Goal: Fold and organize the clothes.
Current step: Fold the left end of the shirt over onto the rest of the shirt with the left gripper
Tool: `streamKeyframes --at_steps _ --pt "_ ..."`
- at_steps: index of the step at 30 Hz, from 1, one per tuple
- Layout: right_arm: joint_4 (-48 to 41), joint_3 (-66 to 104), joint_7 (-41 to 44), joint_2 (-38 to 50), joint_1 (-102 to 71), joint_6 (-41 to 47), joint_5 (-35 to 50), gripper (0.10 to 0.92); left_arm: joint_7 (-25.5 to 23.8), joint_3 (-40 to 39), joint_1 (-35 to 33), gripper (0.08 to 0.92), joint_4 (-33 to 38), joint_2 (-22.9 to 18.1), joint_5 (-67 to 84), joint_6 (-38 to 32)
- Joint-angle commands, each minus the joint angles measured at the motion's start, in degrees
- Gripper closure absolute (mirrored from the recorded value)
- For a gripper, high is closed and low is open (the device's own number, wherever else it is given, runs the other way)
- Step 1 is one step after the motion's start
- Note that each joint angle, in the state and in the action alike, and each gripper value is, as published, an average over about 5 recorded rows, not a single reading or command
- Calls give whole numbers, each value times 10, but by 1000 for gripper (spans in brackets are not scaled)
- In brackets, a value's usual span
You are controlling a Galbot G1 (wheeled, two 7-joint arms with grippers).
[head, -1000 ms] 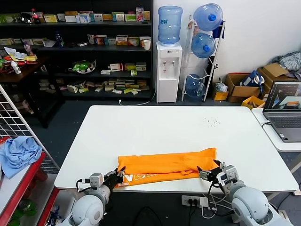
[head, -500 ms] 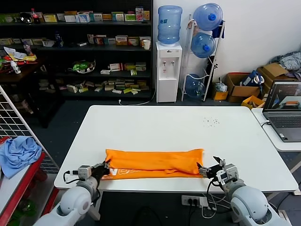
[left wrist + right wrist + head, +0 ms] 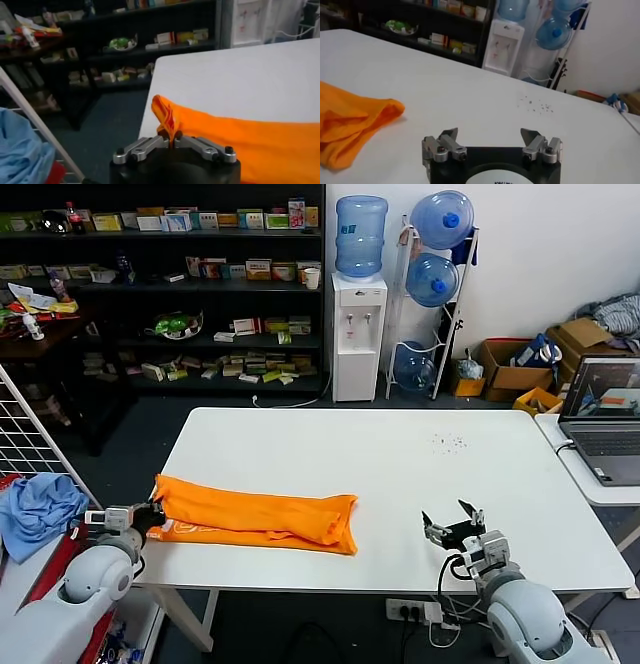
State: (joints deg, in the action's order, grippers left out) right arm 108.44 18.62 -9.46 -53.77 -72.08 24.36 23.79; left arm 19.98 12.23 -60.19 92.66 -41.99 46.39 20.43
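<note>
The left hand [image 3: 150, 513], clamped on the orange T-shirt [image 3: 255, 522], has dragged it leftward across the tabletop [image 3: 400, 464]; the right hand [image 3: 452, 532], fingers apart, let go; the next fold looks near.

White lettering shows on the orange T-shirt's [image 3: 255, 519] near left edge, too small to read.

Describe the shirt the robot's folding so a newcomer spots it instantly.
On the white table, look at the near left corner. The orange T-shirt lies there folded into a long strip, its left end pinched by the left gripper. It is the table's only garment; the light blue cloth lies off the table, on a rack.
</note>
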Motion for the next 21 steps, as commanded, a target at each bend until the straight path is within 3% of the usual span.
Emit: streamKeyframes --at_steps 1,7,21 --pt "-14 -6 -4 -7 9 -30 -16 203 35 -13 -11 887 130 26 51 35" --pt "-25 -9 -5 -12 12 -29 -19 203 77 -62 11 887 184 -41 117 59" --pt "-41 -6 -8 -21 17 -21 -20 203 148 -160 68 887 155 -207 152 55"
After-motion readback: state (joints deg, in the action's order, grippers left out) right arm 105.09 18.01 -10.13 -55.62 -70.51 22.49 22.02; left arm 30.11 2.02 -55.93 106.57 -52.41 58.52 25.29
